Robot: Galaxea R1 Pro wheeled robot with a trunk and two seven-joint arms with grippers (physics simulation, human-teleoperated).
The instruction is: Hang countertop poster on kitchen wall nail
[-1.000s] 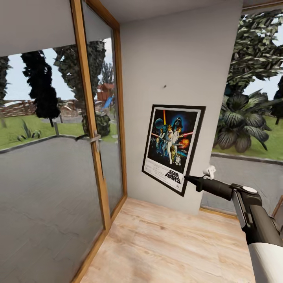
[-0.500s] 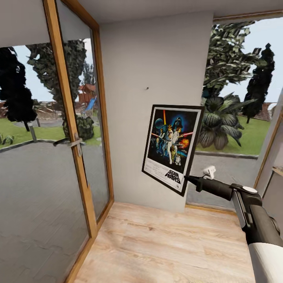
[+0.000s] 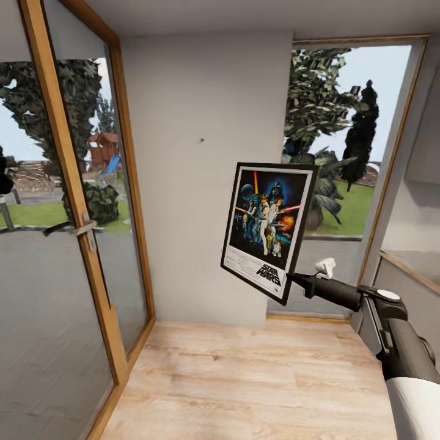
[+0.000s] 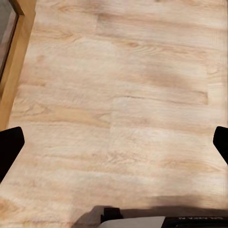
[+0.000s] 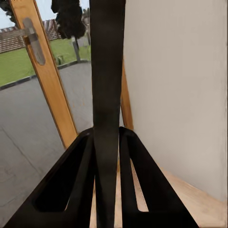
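One poster, one wall nail, two grippers. Right gripper is closed tight on the poster's lower right corner; in the right wrist view both fingers pinch the dark frame edge, no gap. Poster is airborne, tilted, clear of the grey wall, below and right of the nail. Left gripper is spread wide, empty, pointing at the wood floor. Glass door sits left of the wall.
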